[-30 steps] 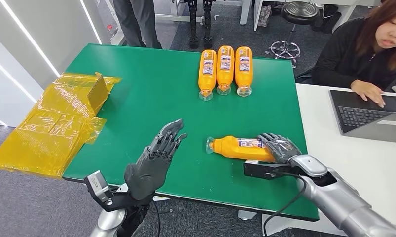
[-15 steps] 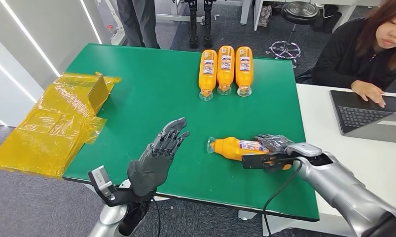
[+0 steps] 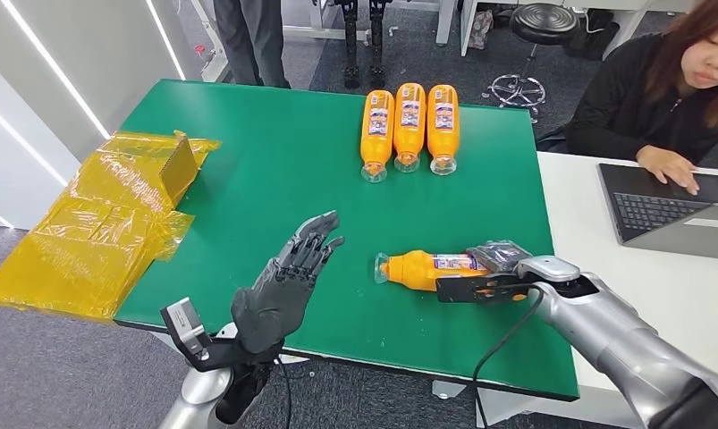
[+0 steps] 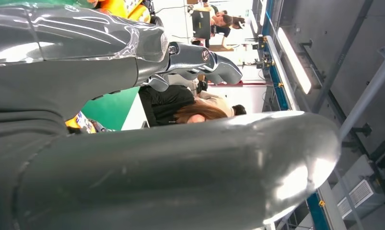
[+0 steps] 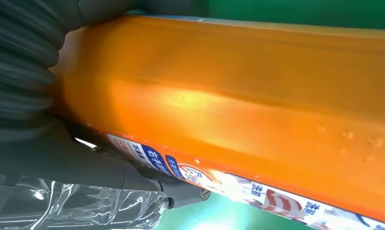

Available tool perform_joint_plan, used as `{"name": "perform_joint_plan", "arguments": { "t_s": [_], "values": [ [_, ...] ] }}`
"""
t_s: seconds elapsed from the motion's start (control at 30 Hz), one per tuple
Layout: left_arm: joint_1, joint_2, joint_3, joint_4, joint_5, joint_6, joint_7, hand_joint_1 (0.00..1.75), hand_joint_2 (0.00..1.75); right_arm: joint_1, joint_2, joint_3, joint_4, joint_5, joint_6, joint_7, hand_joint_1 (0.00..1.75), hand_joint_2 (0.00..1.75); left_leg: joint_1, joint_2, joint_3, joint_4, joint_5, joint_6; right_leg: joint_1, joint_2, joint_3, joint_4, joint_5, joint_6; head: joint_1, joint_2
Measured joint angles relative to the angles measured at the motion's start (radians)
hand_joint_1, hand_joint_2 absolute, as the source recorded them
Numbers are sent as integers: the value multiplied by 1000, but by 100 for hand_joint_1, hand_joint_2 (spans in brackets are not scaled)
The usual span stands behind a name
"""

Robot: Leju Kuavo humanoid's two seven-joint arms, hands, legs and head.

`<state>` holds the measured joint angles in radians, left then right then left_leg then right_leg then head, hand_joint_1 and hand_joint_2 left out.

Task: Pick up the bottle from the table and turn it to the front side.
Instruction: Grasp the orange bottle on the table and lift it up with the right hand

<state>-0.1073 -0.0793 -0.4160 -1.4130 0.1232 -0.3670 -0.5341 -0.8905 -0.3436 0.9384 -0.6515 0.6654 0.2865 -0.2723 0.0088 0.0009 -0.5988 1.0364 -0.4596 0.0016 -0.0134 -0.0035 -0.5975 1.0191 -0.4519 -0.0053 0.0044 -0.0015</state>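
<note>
Bottle [image 3: 426,268] near the tabletop's front edge: full, smooth, likely slippery; right hand [image 3: 502,268] grasps its base end. Left hand [image 3: 283,290] released, fingers apart.

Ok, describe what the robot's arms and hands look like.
Both arms are glossy silver shells. The left robot hand is dark grey with darker jointed fingers, and a small grey camera block sits at its wrist. The right robot hand is dark grey too, with a black bracket beside it and a black cable looping down from the wrist.
</note>
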Motion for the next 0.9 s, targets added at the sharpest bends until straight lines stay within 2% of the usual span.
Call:
{"name": "perform_joint_plan", "arguments": {
  "t_s": [0.13,0.3,0.4,0.53,0.7,0.9],
  "values": [
    [1,0,1,0,-3,3,0,0,0,3,1,13,-2,15,-87,37,175,175,0,0,-1,0,0,0,0,0,0,0,0,0,0,0],
    [26,2,14,-4,-27,43,0,0,0,63,-29,-17,-106,82,-334,152,175,175,0,-1,-1,0,0,0,0,0,-1,0,0,0,0,0],
    [50,2,23,-17,-48,66,3,0,0,159,-74,-86,-249,159,-441,209,175,175,0,-3,-2,0,-1,0,0,-3,-1,0,-1,1,0,0],
    [73,2,36,-36,-65,77,11,0,0,328,-122,-214,-461,239,-490,224,175,175,0,-5,-3,0,-2,1,0,-4,-2,-1,-3,2,0,0],
    [81,0,42,-46,-72,79,14,0,0,446,-151,-314,-610,279,-511,228,175,175,0,-4,-3,0,-2,1,0,-4,-2,-1,-3,2,0,0],
    [86,5,43,-46,-74,114,9,0,0,669,-169,-425,-814,419,-658,244,175,175,0,-7,-4,0,-3,1,0,-7,-2,-1,-3,2,0,0]
  ]
}}
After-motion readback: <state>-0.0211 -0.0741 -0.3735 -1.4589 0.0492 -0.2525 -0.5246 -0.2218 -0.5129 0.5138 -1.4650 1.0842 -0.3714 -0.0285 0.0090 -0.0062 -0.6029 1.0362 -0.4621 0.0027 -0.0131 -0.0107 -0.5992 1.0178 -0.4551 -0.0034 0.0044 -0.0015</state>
